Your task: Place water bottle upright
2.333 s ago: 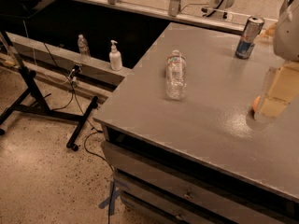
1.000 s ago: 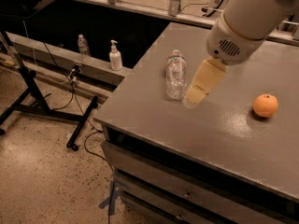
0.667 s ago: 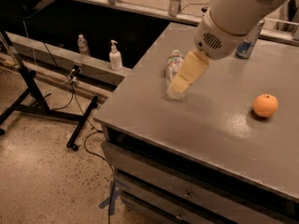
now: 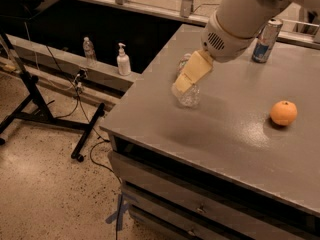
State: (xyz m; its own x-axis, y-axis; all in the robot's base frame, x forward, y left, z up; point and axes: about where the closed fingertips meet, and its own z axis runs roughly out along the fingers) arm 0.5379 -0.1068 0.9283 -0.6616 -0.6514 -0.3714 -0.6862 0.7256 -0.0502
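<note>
The water bottle (image 4: 189, 97) stands upright on the grey table (image 4: 235, 129), near the left edge. Only its clear ribbed base and a bit of its upper part (image 4: 184, 60) show; the rest is hidden behind my gripper. My gripper (image 4: 184, 84), cream-coloured at the end of the white arm (image 4: 240, 14), reaches down from the upper right and sits right over the bottle's middle.
An orange (image 4: 283, 113) sits on the table at the right. A drink can (image 4: 266, 40) stands at the far right. A small clear bottle (image 4: 89, 50) and a white pump dispenser (image 4: 123, 60) stand on a low ledge left. A black stand (image 4: 35, 109) is on the floor.
My arm has swept from the table's right side leftwards and come down over the bottle. The bottle has not visibly moved.
</note>
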